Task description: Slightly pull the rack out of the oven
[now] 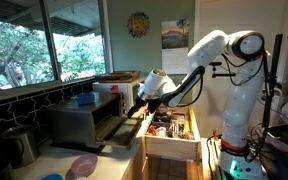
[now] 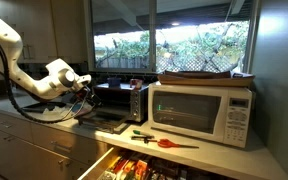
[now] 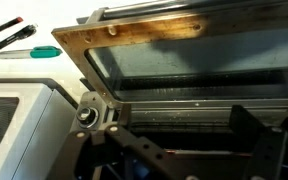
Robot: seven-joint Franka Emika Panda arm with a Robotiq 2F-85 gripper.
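Reaching in at the open front of the oven [image 1: 84,122], with the gripper [image 3: 179,128] low over the dropped door [image 3: 174,55]. Jaws released: spread wide, dark fingers [image 3: 249,135] set far apart at the bottom of the wrist view, nothing clamped between. Just ahead of the jaws, inside the dark cavity, the rack [image 3: 174,115], seen only as thin dark bars running across from side to side; cannot tell whether touched by the fingertips. Beyond the jaws, past the door's brown-edged glass, a green pen [image 3: 29,52] and a dark marker [image 3: 9,35] lying on the counter [image 3: 54,20]. Off to one side of the jaws in an exterior view, next to the oven, a white microwave [image 2: 199,112] with red-handled scissors [image 2: 166,143] on the counter in front. Below the jaws and a little aside in both exterior views, an open drawer [image 1: 171,135] full of colourful clutter. Behind the jaws, the white arm [image 1: 219,50] bending back toward its base. Above the jaws, on top of the oven, something blue [image 1: 84,100]. Well away from the jaws, at the counter's near edge, a pink plate [image 1: 82,165].
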